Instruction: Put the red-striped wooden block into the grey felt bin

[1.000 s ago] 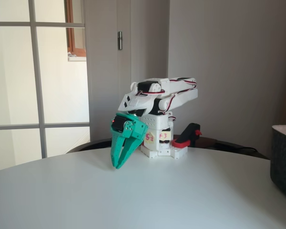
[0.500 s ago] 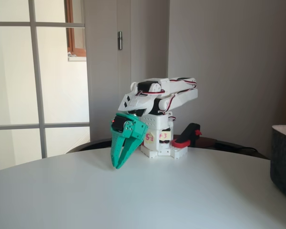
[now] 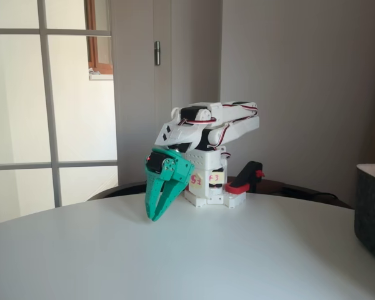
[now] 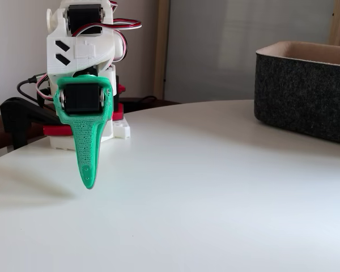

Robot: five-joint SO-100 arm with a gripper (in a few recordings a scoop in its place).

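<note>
My green gripper hangs from the folded white arm with its tips pointing down, just above the white table. In the other fixed view the gripper is seen edge-on at the left. The fingers lie together, shut, with nothing between them. The grey felt bin stands at the right of the table, well away from the gripper; in a fixed view the bin shows at the right edge. The red-striped wooden block is out of view.
The arm's white base is clamped at the table's far edge with a red and black clamp. A glass door and a wall stand behind the table.
</note>
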